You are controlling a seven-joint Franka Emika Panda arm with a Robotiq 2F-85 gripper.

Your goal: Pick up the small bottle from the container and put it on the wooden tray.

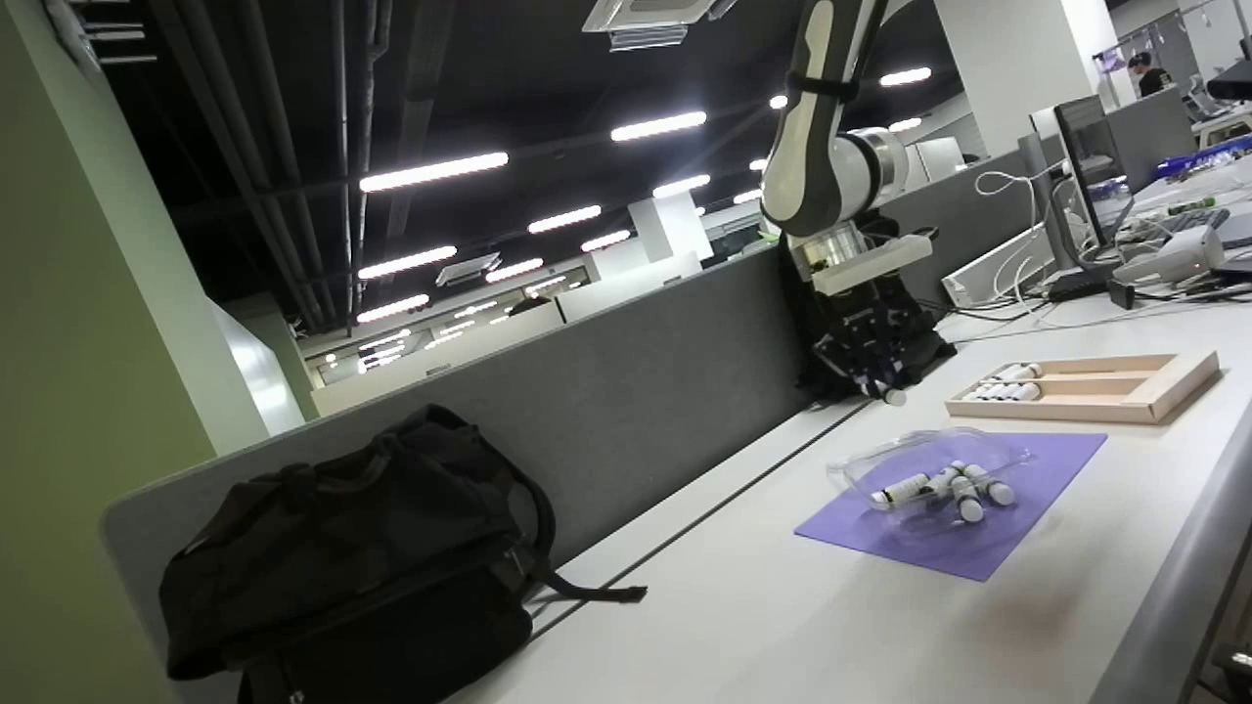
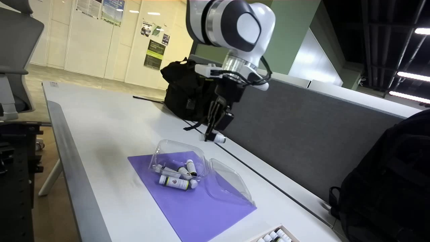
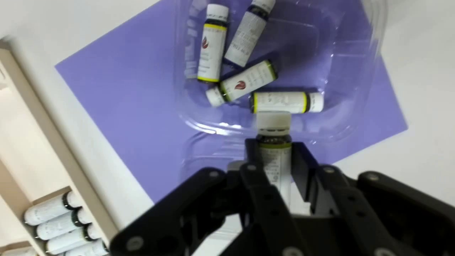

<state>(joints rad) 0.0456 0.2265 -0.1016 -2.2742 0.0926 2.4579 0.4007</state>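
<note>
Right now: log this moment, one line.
gripper: holding white-capped bottle aloft | clear clamshell container: four bottles inside | wooden tray: placement pending

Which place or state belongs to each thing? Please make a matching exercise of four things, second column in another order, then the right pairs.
Things
1. pincer
2. wooden tray
3. purple mat
4. clear container

Places or states
A. lies flat under the clear container
B. open, with loose bottles at different angles
C. closed on a small bottle in the air
D. has a row of bottles lying side by side

Right pairs: 1-C; 2-D; 3-A; 4-B
</note>
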